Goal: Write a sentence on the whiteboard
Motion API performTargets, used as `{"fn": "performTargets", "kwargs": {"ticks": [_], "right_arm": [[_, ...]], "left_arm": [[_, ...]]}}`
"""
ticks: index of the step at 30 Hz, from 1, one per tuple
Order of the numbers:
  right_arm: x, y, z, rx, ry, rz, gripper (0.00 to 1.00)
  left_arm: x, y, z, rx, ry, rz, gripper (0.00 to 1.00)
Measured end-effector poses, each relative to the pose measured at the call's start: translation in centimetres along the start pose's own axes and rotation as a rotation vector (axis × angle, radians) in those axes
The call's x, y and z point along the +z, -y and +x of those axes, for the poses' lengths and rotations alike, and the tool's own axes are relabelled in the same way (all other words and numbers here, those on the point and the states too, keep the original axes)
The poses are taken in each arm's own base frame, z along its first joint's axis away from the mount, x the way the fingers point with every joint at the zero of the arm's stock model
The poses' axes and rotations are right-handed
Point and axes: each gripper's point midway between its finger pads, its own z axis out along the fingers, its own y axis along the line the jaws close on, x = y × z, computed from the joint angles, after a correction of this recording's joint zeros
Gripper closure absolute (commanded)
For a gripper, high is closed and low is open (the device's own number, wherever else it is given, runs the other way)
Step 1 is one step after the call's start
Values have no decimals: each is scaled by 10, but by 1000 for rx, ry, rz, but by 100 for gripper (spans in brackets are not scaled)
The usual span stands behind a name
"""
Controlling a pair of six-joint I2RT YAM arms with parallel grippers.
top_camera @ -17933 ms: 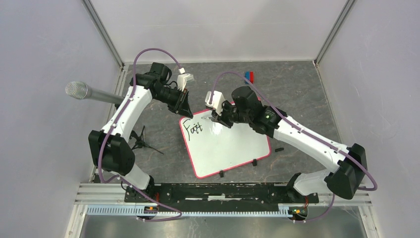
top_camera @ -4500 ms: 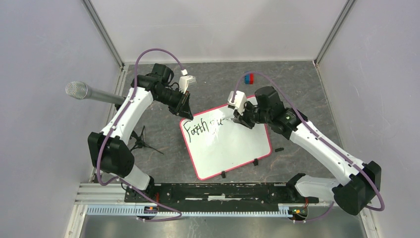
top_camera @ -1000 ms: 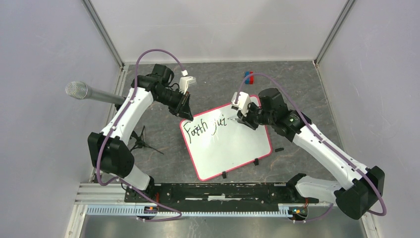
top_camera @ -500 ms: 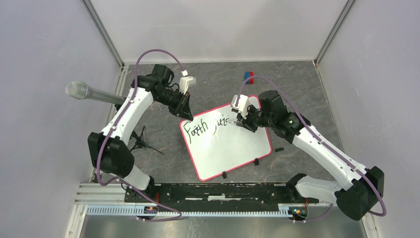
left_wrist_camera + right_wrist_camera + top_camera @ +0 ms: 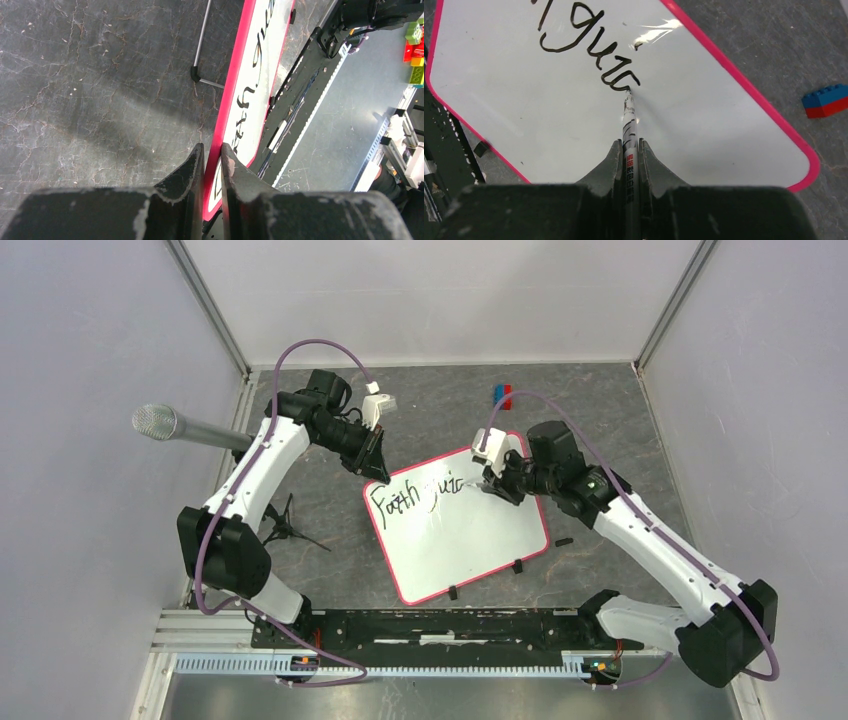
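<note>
The whiteboard (image 5: 470, 540), glossy white with a red-pink rim, lies tilted on the grey table. The sentence (image 5: 415, 495) reads "Faith" and a partial "gui" in black along its far edge; it also shows in the right wrist view (image 5: 589, 45). My left gripper (image 5: 374, 468) is shut on the board's far-left corner, the rim (image 5: 225, 130) between its jaws. My right gripper (image 5: 494, 487) is shut on a silver marker (image 5: 629, 130), whose tip touches the board (image 5: 549, 125) at the end of the last stroke.
A microphone (image 5: 185, 427) on a small black stand (image 5: 283, 525) juts in at the left. Red and blue bricks (image 5: 502, 394) lie behind the board. Black clips (image 5: 513, 567) sit on the board's near edge. The black rail (image 5: 440, 628) runs along the front.
The writing has grown from "Fait" to "Faith gui". My right gripper has moved rightward along the top line with the marker. My left gripper has kept its hold on the corner.
</note>
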Motion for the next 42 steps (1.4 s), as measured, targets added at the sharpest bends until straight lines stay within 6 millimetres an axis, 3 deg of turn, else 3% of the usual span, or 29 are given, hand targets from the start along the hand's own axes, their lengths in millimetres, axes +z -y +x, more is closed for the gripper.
{"fn": "performTargets", "kwargs": {"ticks": [18, 26, 42], "right_arm": [[-3, 49, -24, 20, 23, 108, 100], [-4, 44, -24, 19, 36, 93, 100], [0, 13, -7, 33, 37, -14, 100]], "left_arm": [[2, 4, 7, -15, -25, 12, 98], [2, 6, 8, -18, -29, 19, 98], [2, 8, 9, -24, -37, 26, 98]]}}
